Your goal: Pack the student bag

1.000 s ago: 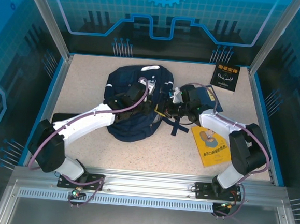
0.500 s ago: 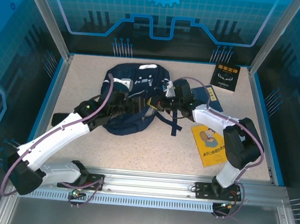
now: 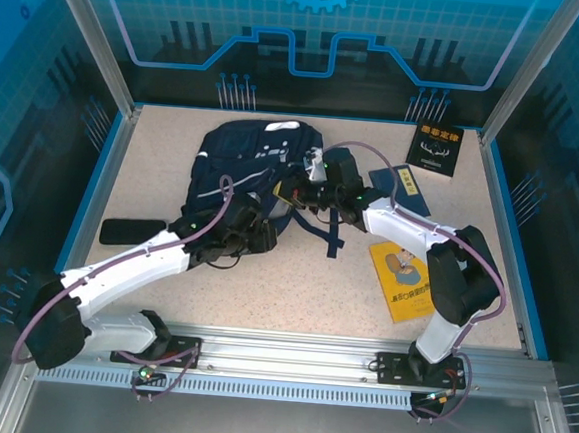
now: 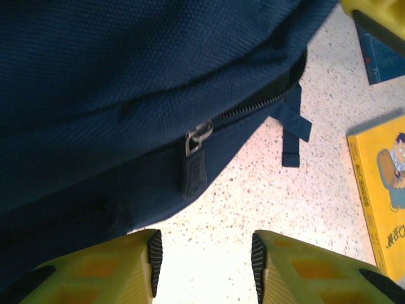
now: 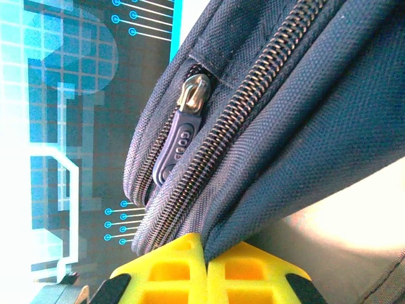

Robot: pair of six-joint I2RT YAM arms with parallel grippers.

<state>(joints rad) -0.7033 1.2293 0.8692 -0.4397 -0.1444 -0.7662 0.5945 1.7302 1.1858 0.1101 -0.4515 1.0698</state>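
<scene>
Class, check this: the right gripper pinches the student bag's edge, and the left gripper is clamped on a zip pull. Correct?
Not quite. In the left wrist view the left gripper stands open, short of the zip pull; the right gripper does pinch the student bag.

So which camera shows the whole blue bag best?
The top view: the whole student bag lies there. The left wrist sees a zipper pull up close; the right wrist, zippers and pinched fabric.

Left claw (image 4: 204, 254) spread, clear of the student bag (image 4: 126, 88); its zipper pull (image 4: 195, 170) hangs above the gap
</scene>
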